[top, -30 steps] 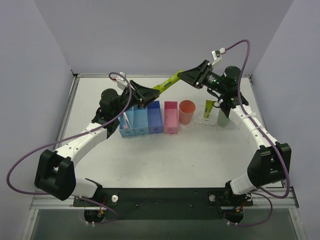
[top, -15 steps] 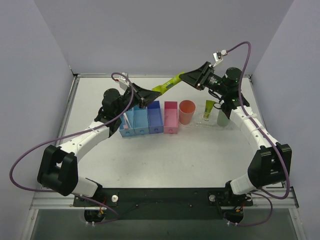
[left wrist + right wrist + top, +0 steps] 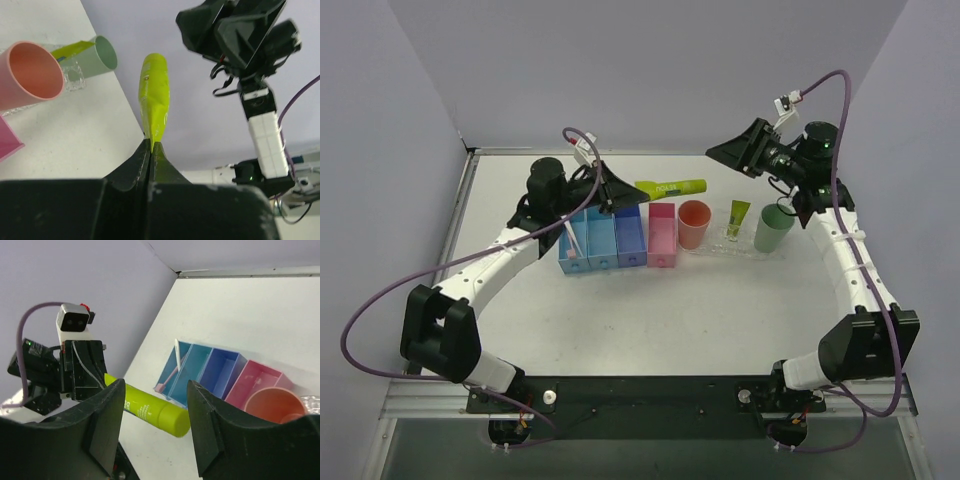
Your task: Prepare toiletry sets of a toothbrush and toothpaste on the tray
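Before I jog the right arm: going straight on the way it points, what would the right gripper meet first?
Probably the toothpaste, whose cap end lies just ahead of the open right gripper; the left gripper holds its tail. Depth is unclear: it might pass above.

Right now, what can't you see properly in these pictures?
- Top view: the tray is see-through, so its edges hardly show.
- Top view: the toothbrush is too small to make out its bristles.
- Left wrist view: the left gripper is shut over the tail end of the toothpaste, hiding it.
- Left wrist view: the orange cup is cut off by the left edge.
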